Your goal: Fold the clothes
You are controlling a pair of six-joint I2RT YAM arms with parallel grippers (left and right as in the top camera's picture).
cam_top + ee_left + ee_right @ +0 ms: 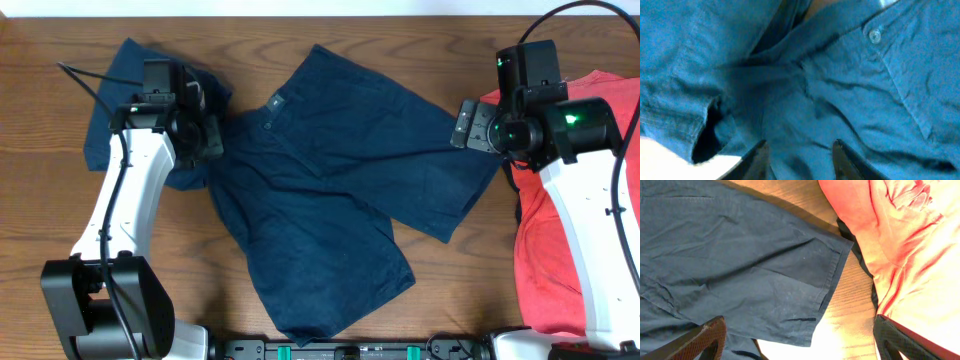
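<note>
Dark navy shorts (330, 190) lie spread flat on the middle of the table, waistband at the upper left and both legs pointing right and down. More navy clothes (125, 75) lie bunched at the far left. My left gripper (205, 135) hovers low over the waistband end, its jaws apart above wrinkled navy cloth (840, 85) near a small button (874, 35). My right gripper (465, 125) stands open wide over the hem of the upper leg (740, 255). Its fingers span that hem corner and bare wood, and hold nothing.
A red garment (580, 220) lies along the right side of the wooden table (300, 30), and it sits close to my right fingers in the wrist view (910, 245). A dark cable (80, 80) crosses the far-left cloth.
</note>
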